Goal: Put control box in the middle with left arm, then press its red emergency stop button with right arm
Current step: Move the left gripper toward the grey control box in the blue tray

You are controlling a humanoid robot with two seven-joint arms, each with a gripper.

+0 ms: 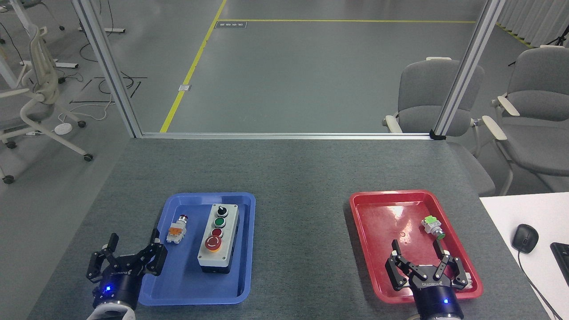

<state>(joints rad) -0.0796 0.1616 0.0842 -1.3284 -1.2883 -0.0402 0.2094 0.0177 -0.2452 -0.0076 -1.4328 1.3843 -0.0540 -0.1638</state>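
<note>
The grey control box (218, 238) lies in the blue tray (244, 249) at the left of the table, long side running away from me. Its red emergency stop button (213, 242) on a yellow ring is at the near end of the button row, with a small red, a green and a black knob behind it. My left gripper (133, 243) is open at the tray's near-left corner, left of the box and not touching it. My right gripper (420, 254) is open over the near end of the red tray (369, 249), holding nothing.
A small loose red-tipped pushbutton (177, 230) lies in the blue tray left of the box. A green pushbutton part (433, 226) lies in the red tray. A white desk with a mouse (524, 238) adjoins the right edge. Chairs stand beyond the aluminium frame.
</note>
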